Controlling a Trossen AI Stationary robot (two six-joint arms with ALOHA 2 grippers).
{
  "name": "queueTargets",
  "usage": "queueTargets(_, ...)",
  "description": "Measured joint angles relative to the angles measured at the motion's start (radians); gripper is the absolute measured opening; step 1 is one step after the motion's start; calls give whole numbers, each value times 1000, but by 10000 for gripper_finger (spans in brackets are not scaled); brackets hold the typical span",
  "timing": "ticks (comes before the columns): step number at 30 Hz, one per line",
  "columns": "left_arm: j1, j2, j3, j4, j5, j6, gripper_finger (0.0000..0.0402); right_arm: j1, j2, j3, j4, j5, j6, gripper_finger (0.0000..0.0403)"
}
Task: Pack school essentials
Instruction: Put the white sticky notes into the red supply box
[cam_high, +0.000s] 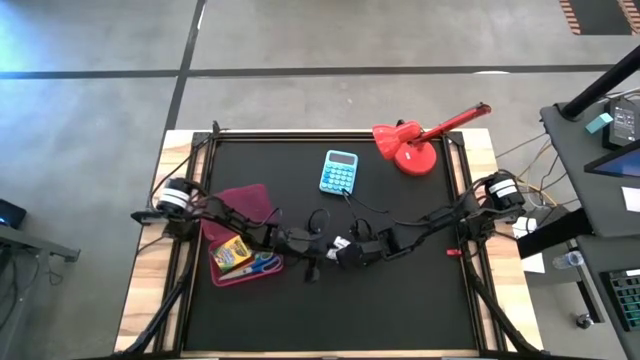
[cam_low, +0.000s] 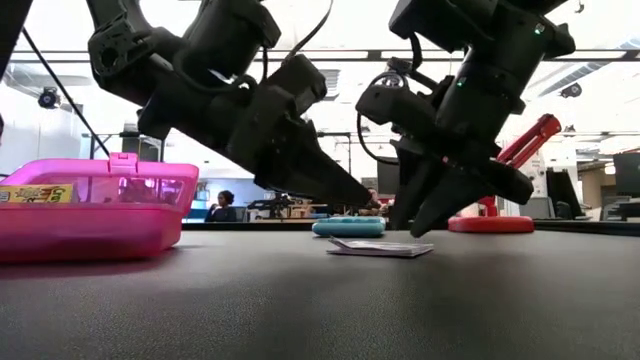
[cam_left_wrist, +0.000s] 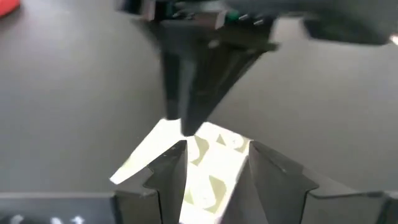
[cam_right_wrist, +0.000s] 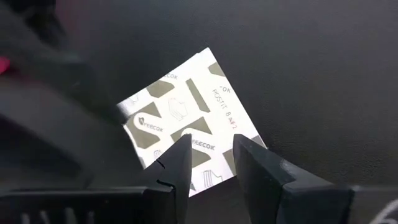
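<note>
- The right gripper (cam_right_wrist: 211, 163) is positioned tip-down over the middle of the table, with its two dark fingers (cam_right_wrist: 180, 168) parted by a narrow gap above the small white patterned square packet (cam_right_wrist: 189, 121); nothing is clamped between them.
- The left gripper (cam_left_wrist: 212, 165) is brought in low from the opposite side, its fingers spread wider, with the packet's edge seen between them; whether the packet is touched cannot be told.
- The packet is laid flat on the mat between the two grippers. "PEECOX" and "POST-IT" are printed on it amid grey shapes.
- The pink plastic case (cam_high: 225, 272) is placed near the left arm and holds the yellow-green crayon box (cam_high: 230, 254) and the blue-handled scissors (cam_high: 263, 264).
- The light-blue calculator (cam_high: 339, 172) and the red desk lamp (cam_high: 415, 140) are set toward the far edge.
- The surface is a black mat (cam_high: 400, 300) on a wooden table (cam_high: 145, 290).
- A seated person (cam_low: 224, 205) is visible in the room behind.
</note>
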Motion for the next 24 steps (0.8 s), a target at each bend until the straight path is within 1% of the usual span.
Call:
queueTargets(2,0,8,0,-1,-26,-1,155,0,-1,0,-3,0,1,117)
queueTargets(9,0,77,0,-5,-30,-5,155,-1,-29,0,-11,2,-36,148)
queueTargets(14,0,86,1,-7,-31,-77,155,-1,-63,1,-83,4,-59,166)
queueTargets(17,2,85,2,-22,-32,-78,155,-2,-68,-5,-124,-3,-65,170)
queueTargets(19,2,83,3,-50,-32,-78,155,-6,-68,-19,-128,-29,-66,169)
queueTargets(21,1,81,4,-81,-33,-78,155,-12,-68,-40,-109,-53,-64,167)
queueTargets(24,1,80,3,-109,-34,-78,155,-17,-68,-74,-59,-57,-43,164)
